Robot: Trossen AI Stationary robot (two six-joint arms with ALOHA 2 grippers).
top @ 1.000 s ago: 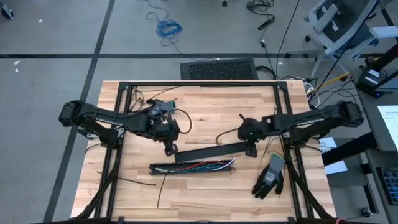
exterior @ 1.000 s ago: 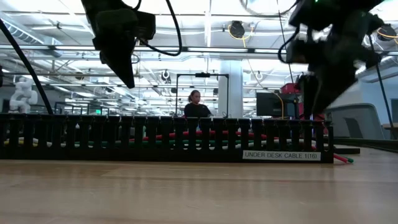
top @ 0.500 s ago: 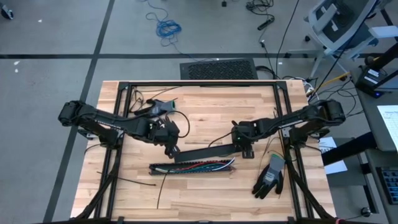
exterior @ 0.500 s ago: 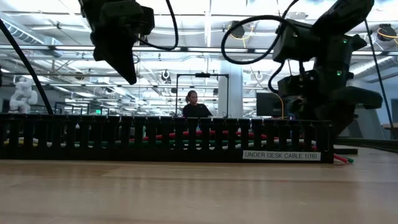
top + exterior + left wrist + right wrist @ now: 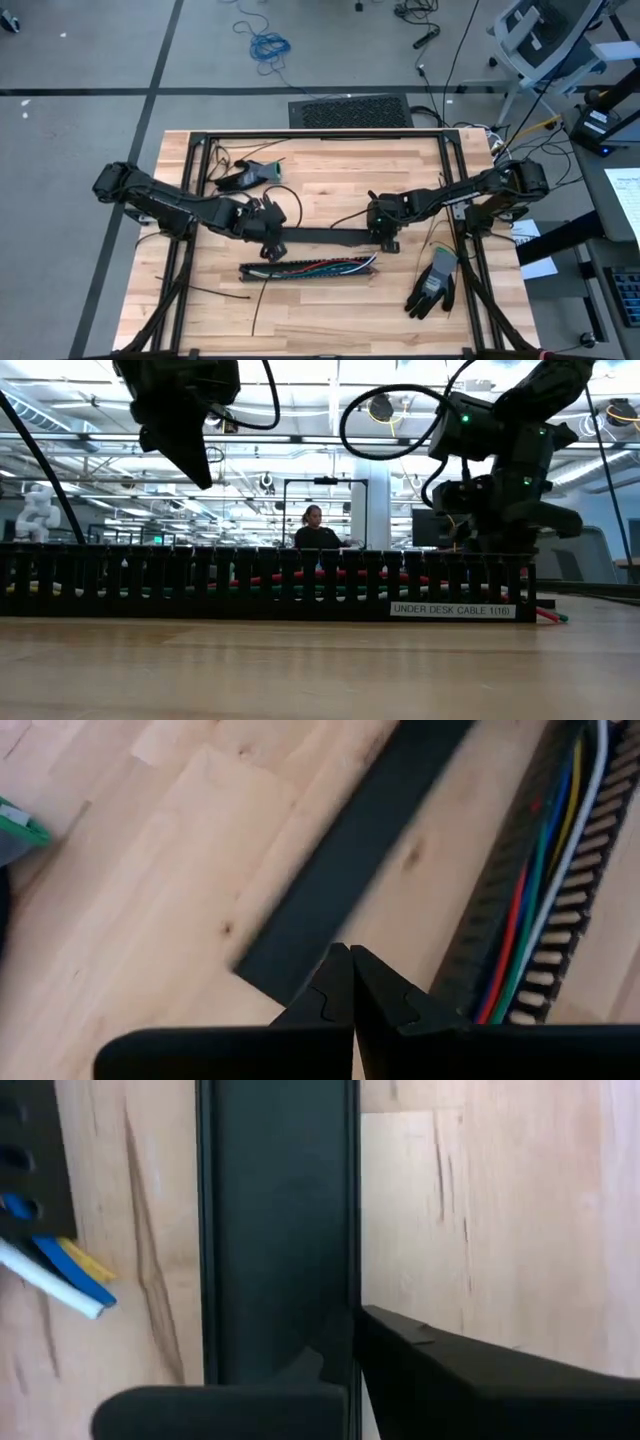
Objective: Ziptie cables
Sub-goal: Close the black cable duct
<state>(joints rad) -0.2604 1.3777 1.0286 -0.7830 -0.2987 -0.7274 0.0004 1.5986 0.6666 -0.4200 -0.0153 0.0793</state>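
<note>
The cables point(image 5: 322, 266), blue, white, yellow, red and green, lie in a black slotted tray point(image 5: 262, 270) near the table's middle; their ends point(image 5: 60, 1275) poke out of its right end. Behind the tray a long black cover strip point(image 5: 325, 238) lies flat on the wood. My right gripper point(image 5: 386, 242) is down on the strip's right end, shut. My left gripper point(image 5: 350, 958) is shut and hangs above the strip's left end point(image 5: 290, 945), touching nothing. In the low view it point(image 5: 200, 478) is high over the tray. My right gripper has the black cover strip at its right end, on one long edge point(image 5: 345, 1295). One finger point(image 5: 450, 1360) lies against that edge; the strip and the gripper's body hide the other. The fingers come from above, pointing down. The strip lies flat on the table.
A black and grey glove point(image 5: 432, 285) lies at the near right, and a dark object with green point(image 5: 245, 175) at the far left. Thin black strips point(image 5: 215, 292) lie near the front edge. A person point(image 5: 313, 528) is in the room beyond the table.
My right gripper has come down and a little toward the table's left, onto the cover strip's right end. My left gripper has drifted toward the near edge, staying shut above the strip's left end. The strip has turned slightly on the table.
</note>
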